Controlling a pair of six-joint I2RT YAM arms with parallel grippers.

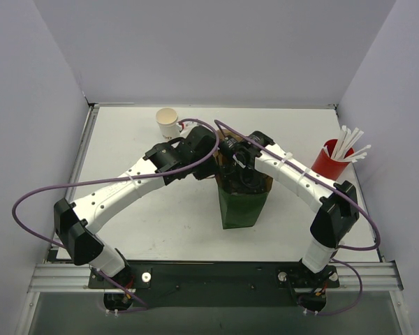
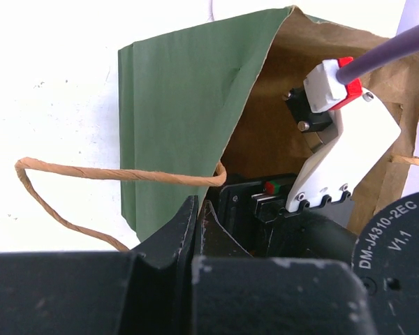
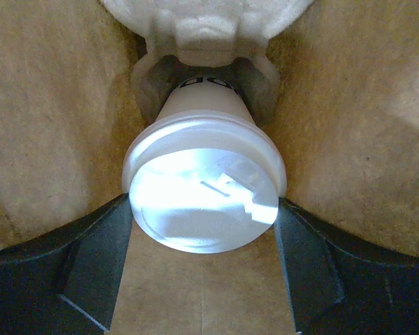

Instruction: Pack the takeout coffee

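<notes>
Pale walls are enclosing the white table [image 1: 119, 139], and the work is taking place at its centre. One lidded cup [image 3: 202, 192] is sitting deep inside the green paper bag [image 1: 241, 209], with its base entering a pocket of the moulded carrier [image 3: 206, 24] lying deeper in the bag. The right tool [image 3: 204, 213] is grasping this cup, one finger pressing on each side of the lid rim. The left tool [image 2: 197, 225] is clenched on the bag's rim beside the twine handle [image 2: 91, 174], holding the mouth open. An open cup [image 1: 167, 123] is standing unlidded at the far edge of the table, well apart from the bag. A red cup of straws [image 1: 329, 160] is standing toward the right side.

The step in hand appears to be seating the lidded cup in the carrier. The pocket wall is hiding the base, so full seating cannot be confirmed.

The next move is calling for:
- lowering the cup straight until it is bearing on the pocket;
- spreading both fingers evenly, without tilting the lid;
- lifting the right tool out along the bag's axis, clear of the brown walls, with the left tool holding the rim.
</notes>
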